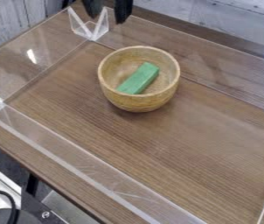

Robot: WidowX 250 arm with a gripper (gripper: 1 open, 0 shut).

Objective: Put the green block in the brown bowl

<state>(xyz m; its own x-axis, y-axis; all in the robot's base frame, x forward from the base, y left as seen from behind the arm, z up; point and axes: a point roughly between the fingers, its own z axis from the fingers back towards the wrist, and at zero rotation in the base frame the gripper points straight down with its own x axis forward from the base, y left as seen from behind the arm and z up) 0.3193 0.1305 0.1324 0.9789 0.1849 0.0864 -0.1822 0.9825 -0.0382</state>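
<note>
My work surface is a dark brown wooden table (pixel 181 149) with visible grain, fenced by low clear acrylic walls (pixel 52 166) along its edges. Pale grey planks (pixel 12 22) lie beyond the far left corner, and dark legs show below the near edge

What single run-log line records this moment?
bright green rectangular block: lying inside round tan wooden bowl | black gripper: top edge, apart from bowl, empty | task state: block in bowl
</note>
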